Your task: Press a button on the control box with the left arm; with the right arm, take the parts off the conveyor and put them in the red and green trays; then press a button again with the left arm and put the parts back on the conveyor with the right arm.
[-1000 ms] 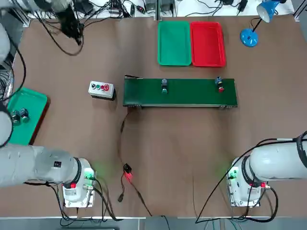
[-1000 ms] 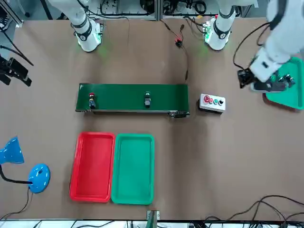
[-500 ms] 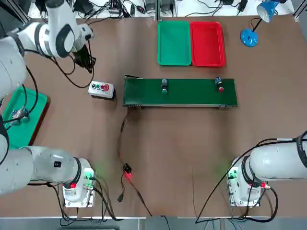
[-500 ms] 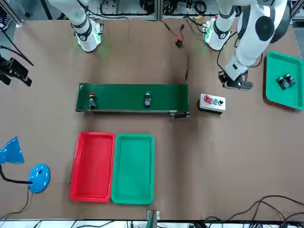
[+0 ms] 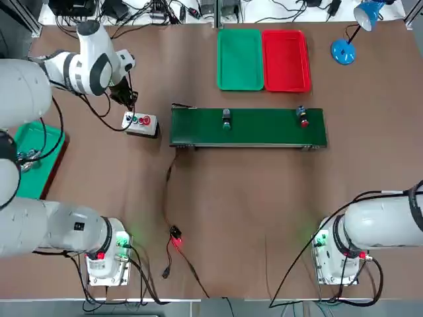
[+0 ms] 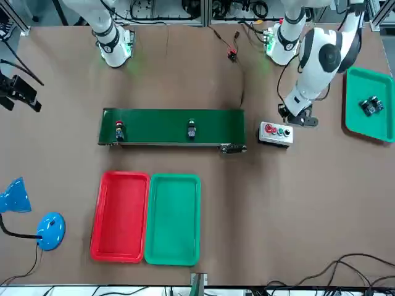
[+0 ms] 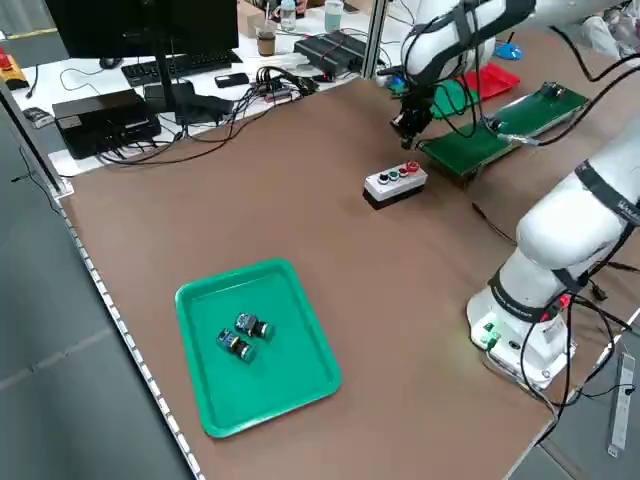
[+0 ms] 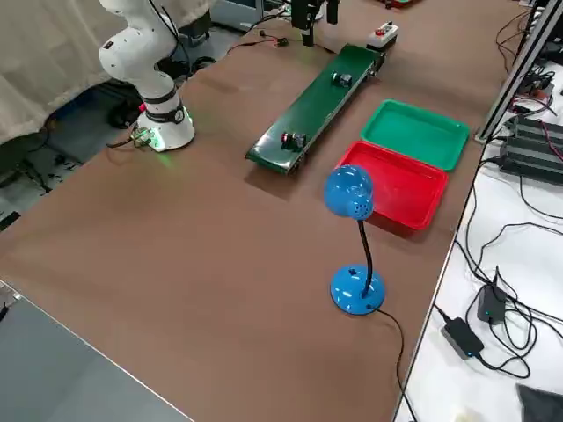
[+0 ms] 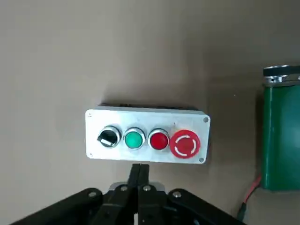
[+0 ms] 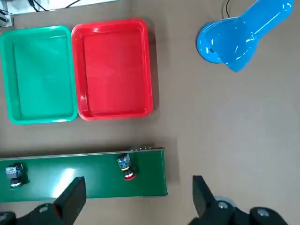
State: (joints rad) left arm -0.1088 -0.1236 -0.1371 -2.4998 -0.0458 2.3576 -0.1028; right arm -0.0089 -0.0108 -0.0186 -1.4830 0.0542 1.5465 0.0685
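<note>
Left gripper (image 9: pixel 139 174) clenched, fingers pinched together into one tip, grasping nothing. Hovers just beside control box (image 9: pixel 147 136), on its far-from-robot edge in top view (image 5: pixel 127 99), not touching yet as far as can be told. In wrist view, tip lines up roughly w/ gap between green button (image 9: pixel 133 139) and red button (image 9: pixel 158 140); black selector knob (image 9: pixel 107 137) and big red e-stop (image 9: pixel 184 145) at box's two ends.

Step in hand, by judgement: first button press w/ left arm, approach phase. Nothing sorted so far: green tray (image 5: pixel 240 59) and red tray (image 5: pixel 285 51) both bare, side by side beyond conveyor (image 5: pixel 248 127). Two parts on belt: green-capped part (image 5: pixel 226 119) near middle, red-capped part (image 5: pixel 303 117) toward end nearest right arm's side.

Next move prob calls for: small shift of tip over chosen button (green likely, but can't say for sure), then straight push down w/ closed tip, then lift clear. Risk: clipping neighbouring red button or e-stop, since buttons sit close together.

Right gripper (image 10: pixel 136 197) released, jaws wide, nothing between; parked high above desk (image 5: pixel 251 198), looking down on belt end and trays. Idle until press done.

Also on desk: second green tray (image 7: pixel 262 345) w/ two spare parts at robot's left, blue lamp (image 5: pixel 345 49) by red tray.
</note>
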